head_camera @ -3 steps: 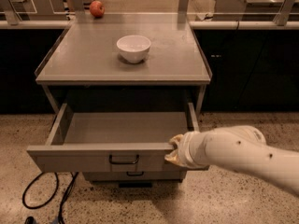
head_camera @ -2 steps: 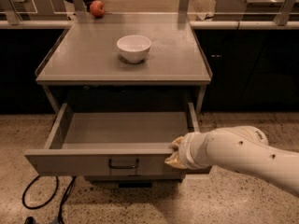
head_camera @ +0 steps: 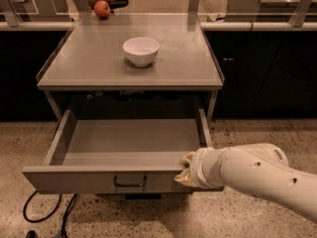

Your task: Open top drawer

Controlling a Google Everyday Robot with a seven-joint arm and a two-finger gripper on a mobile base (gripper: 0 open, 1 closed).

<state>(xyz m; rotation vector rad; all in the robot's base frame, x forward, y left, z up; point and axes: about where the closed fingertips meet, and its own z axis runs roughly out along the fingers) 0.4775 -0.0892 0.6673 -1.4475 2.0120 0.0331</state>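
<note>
Speckled stone floor is running under a grey metal cabinet (head_camera: 188,66), dark counters standing behind the cabinet. A white bowl (head_camera: 141,50) is sitting on the cabinet top near its middle, and an apple (head_camera: 102,8) is lying at the cabinet's far left edge.

The top drawer (head_camera: 74,179) is sticking far out of the cabinet front, its grey tray showing bare. The gripper (head_camera: 184,171) is pressing against the drawer front's right end, on the cabinet's right side, and the white arm (head_camera: 257,176) is reaching in from that side. The gripper is shut, pinching the front edge.

Handling guess: stiff sheet metal, light while unloaded, probably sliding easily on its runners, and smooth enough to slip under a loose hold. The small dark loop handle (head_camera: 130,182) at the front's centre is looking like the surest hold.

Lower drawers are mostly hiding beneath the open one. A black cable (head_camera: 44,211) is trailing off frame at the cabinet's lower left.
</note>
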